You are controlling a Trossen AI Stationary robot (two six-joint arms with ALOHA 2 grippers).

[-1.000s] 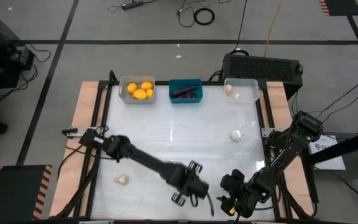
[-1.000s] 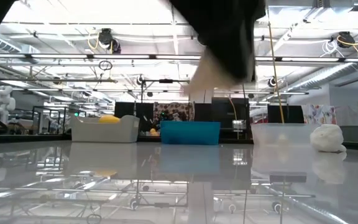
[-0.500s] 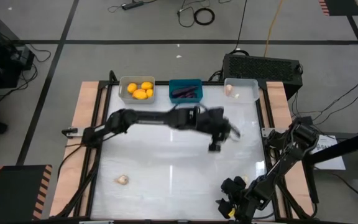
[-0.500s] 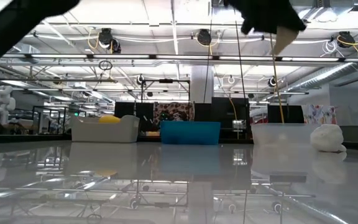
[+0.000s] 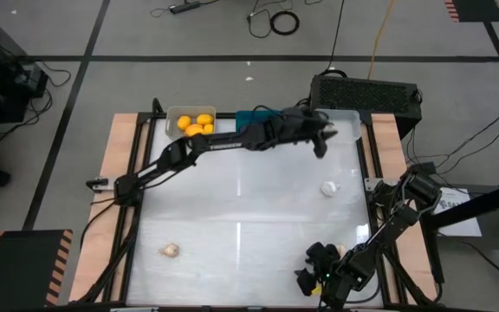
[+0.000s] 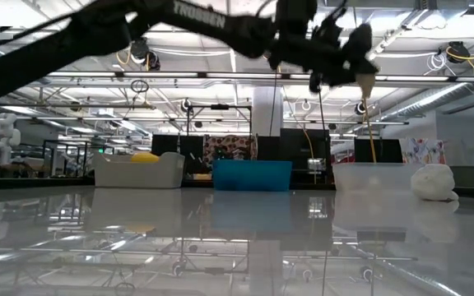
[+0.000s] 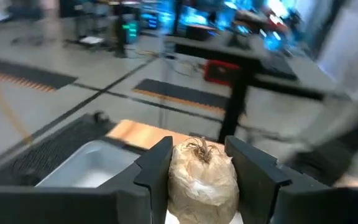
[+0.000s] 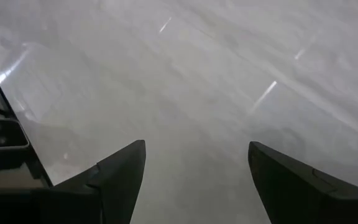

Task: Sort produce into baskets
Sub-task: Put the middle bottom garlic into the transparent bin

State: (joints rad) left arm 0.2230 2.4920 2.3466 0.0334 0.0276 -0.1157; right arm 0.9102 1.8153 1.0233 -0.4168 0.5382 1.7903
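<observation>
**Visitor:** How much of the sorting is finished?

**Onlooker:** Most of it, I would judge. On the glossy white table [image 5: 241,199], the far edge carries three bins. The light grey plastic bin [image 5: 177,120], at about eleven o'clock, holds yellow-orange oval fruits [image 5: 196,126]. The teal blue plastic bin [image 6: 252,174], near twelve, is largely hidden from above by the arm, so I cannot count its contents. The translucent white plastic bin [image 5: 346,123] sits at about one o'clock.

**Visitor:** And the arm stretched across?

**Onlooker:** That is the left gripper [image 7: 197,171], clamped on a pale beige garlic-like bulb [image 7: 201,180], root tuft uppermost. It hangs above the white bin's near-left corner; the drop is not yet made.

**Visitor:** What remains?

**Onlooker:** Three loose bulbs: one [image 5: 328,187] at about three o'clock, right of centre, another [image 5: 171,250] at about seven o'clock near the front-left, a third beside the right gripper, partly hidden by it. All look bound for the white bin. No fruit or purple piece lies loose on the table.

**Visitor:** The other arm?

**Onlooker:** The right gripper [image 8: 194,186] waits low at five o'clock, fingers spread wide, holding nothing.
</observation>
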